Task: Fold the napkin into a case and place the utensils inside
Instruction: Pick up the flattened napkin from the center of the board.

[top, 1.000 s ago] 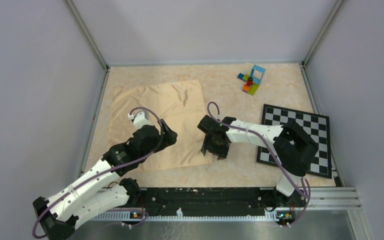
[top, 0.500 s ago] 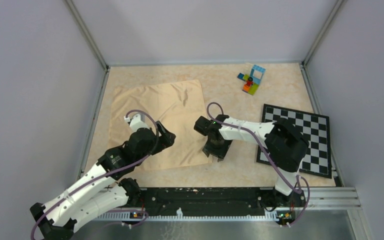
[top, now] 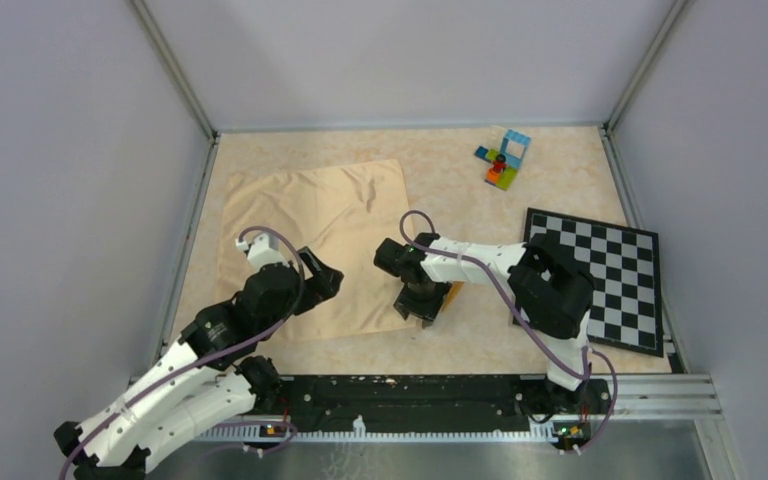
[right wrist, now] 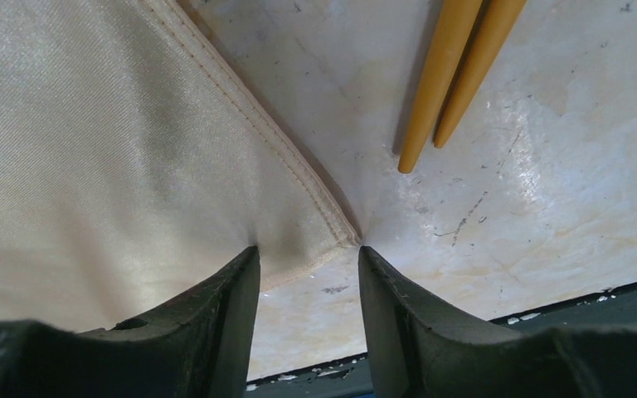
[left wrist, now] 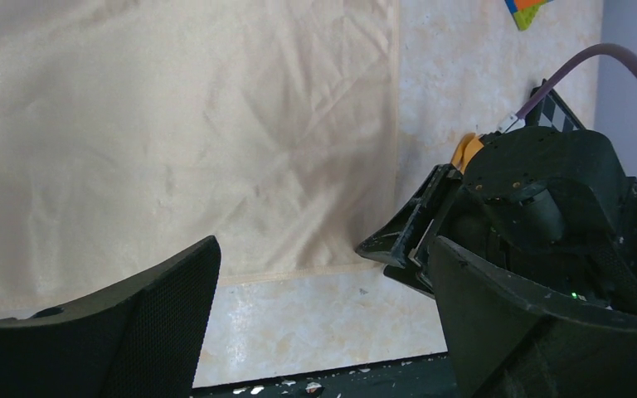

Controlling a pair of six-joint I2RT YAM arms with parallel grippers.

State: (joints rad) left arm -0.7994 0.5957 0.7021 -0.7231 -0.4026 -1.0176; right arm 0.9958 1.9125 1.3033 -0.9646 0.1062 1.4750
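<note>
The peach-tan napkin [top: 310, 225] lies flat and unfolded on the left half of the table. My right gripper [top: 418, 308] points down at its near right corner. In the right wrist view the jaws [right wrist: 307, 249] stand partly apart, their tips on either side of the hemmed corner of the napkin [right wrist: 116, 149]. Two orange utensil handles [right wrist: 444, 75] lie side by side on the table just beyond that corner; their heads are out of frame. My left gripper [top: 322, 283] hovers wide open [left wrist: 323, 249] over the napkin's near edge [left wrist: 174, 124], holding nothing.
Multicoloured toy bricks [top: 503, 158] sit at the back right. A black-and-white checkered board [top: 600, 275] lies on the right. A black rail [top: 410, 390] runs along the table's near edge, close to both grippers. Grey walls enclose the table.
My right gripper stayed at the napkin's near right corner and its jaws narrowed. My left arm drew back toward the near left, its jaws staying wide open.
</note>
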